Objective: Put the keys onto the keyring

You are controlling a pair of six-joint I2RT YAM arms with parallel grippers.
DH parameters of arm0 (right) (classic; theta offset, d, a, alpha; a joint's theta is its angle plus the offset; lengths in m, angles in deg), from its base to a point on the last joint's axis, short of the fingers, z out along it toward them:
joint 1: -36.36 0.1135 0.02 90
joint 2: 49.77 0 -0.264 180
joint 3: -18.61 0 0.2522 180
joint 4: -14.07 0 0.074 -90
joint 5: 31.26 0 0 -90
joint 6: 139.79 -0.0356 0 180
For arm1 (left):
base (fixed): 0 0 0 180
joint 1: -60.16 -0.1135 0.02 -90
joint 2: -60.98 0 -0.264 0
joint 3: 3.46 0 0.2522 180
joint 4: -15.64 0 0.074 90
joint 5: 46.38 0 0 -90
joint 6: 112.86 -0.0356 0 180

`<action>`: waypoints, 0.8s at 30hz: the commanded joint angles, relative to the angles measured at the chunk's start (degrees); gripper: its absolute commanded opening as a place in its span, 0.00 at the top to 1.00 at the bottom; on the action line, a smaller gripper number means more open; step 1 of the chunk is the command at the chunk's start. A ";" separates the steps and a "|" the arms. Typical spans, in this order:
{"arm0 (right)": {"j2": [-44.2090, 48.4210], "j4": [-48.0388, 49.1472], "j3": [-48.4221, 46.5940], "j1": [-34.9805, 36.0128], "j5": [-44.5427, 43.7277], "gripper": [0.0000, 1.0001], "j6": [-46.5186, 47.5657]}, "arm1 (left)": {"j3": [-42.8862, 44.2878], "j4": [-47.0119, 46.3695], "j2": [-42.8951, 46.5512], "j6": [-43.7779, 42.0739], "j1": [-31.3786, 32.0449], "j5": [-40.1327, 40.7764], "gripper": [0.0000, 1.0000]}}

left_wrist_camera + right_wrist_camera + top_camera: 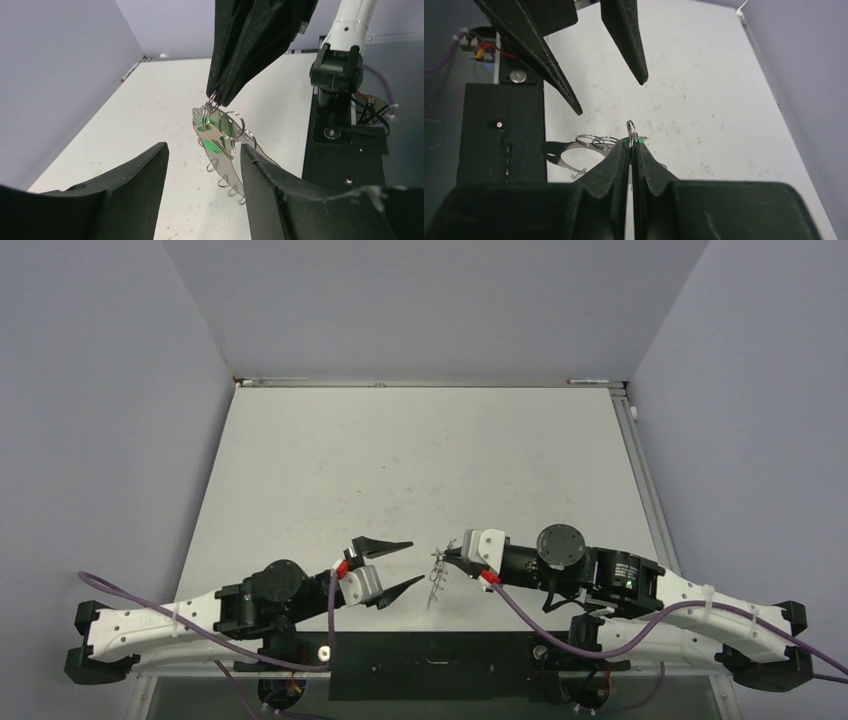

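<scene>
Fingers of the right gripper (630, 145) are pressed together on a small wire loop (631, 129) at the upper rim of the keyring (223, 161), so that the flat grey ring is hung in the air above the table (400, 460). Fingers of the left gripper (204, 149) are spread wide and nothing is held between them; the ring is seen just in front of them, not touched. The green key (209, 145) is seen close against the upper part of the ring, just under the pinch — whether it is already threaded on a loop cannot be told. The ring is judged to be stiff, light and rather slippery, and it may swing easily from one loop. The key is tiny and thin, so it would best be taken by its flat blade, with the looped head left free. A hold on the rim between two loops is judged steadier than a hold on the wire.
</scene>
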 commanded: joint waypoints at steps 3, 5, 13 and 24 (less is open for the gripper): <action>3.42 11.43 1.61 0.19 3.64 0.95 -0.66 | 0.91 -3.56 2.79 -0.52 0.04 -1.28 0.49; 3.11 10.85 1.26 0.11 4.90 0.95 -0.58 | 1.38 -4.33 2.12 -0.97 0.04 -1.21 0.49; 1.65 8.65 -0.43 0.18 7.89 0.95 -0.26 | 4.65 -3.78 -1.24 0.38 -0.04 -4.01 0.56; 0.69 7.98 -0.93 0.17 8.96 0.95 -0.13 | 6.73 -0.75 -3.65 -0.55 -0.04 -5.06 0.86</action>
